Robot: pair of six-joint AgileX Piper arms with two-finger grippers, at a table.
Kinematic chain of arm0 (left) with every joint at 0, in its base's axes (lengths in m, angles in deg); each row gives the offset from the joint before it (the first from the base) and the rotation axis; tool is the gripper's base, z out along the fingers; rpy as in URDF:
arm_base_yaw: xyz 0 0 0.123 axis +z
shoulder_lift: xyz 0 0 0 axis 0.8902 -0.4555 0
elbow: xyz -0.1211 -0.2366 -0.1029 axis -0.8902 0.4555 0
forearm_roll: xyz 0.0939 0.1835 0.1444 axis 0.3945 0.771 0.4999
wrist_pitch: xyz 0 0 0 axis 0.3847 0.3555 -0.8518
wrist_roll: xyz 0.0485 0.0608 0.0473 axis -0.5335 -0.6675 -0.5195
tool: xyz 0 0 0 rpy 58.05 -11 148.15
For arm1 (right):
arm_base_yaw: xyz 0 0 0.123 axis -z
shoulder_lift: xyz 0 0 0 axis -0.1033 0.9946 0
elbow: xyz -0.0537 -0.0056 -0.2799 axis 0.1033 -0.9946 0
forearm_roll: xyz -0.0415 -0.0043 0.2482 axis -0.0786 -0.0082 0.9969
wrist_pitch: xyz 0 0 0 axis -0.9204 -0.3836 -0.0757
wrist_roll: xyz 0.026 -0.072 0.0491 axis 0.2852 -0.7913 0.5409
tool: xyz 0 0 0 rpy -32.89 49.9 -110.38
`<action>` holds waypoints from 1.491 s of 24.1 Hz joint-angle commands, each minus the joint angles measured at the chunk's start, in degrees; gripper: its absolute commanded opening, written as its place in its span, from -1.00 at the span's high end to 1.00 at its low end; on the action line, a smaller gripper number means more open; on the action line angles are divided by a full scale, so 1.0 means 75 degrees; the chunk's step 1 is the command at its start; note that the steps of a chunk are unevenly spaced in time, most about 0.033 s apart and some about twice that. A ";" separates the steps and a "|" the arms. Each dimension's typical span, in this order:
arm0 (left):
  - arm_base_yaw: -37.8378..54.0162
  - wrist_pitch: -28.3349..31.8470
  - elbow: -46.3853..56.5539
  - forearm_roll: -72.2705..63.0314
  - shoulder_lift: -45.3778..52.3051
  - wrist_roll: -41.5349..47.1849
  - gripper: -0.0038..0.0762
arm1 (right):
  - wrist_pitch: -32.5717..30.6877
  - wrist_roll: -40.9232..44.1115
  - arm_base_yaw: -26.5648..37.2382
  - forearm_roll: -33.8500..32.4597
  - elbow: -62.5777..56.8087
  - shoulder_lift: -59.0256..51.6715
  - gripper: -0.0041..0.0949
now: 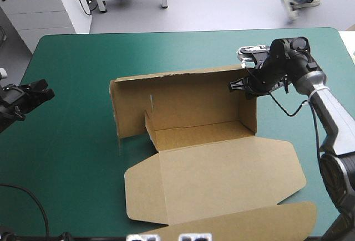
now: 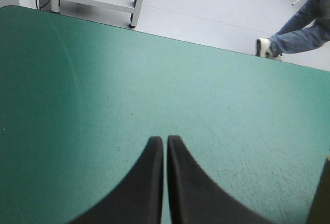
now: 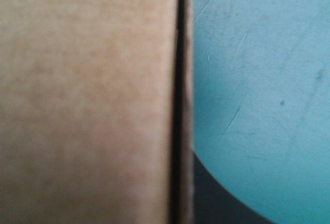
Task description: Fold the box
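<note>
Overhead cam; R wrist near box [image 3: 87, 100]

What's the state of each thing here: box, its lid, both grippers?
box: open tray, back and side walls raised.
lid: flat on the teal-green cover, toward the table's near edge.
left gripper: shut, empty, over bare cover, clear of the box.
right gripper: shut on the box, at its far right corner.

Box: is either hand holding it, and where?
The right hand pinches the box by its right wall's top edge, far end; the left hand, shut, holds nothing.
</note>
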 commanded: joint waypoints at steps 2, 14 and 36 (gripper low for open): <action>-0.0023 0.0085 -0.0211 -0.0582 0.0000 -0.0038 0.89 | -0.0263 0.0290 0.0043 0.0126 0.0752 0.0249 0.95; -0.0023 0.0034 -0.0211 -0.0840 -0.0343 -0.0038 0.89 | -0.0228 0.0363 0.0043 -0.0208 0.1064 0.1871 0.95; -0.0023 -0.0133 -0.0211 -0.0844 -0.0645 -0.0038 0.89 | -0.0279 0.1035 0.0043 -0.0334 0.2674 0.1402 -0.47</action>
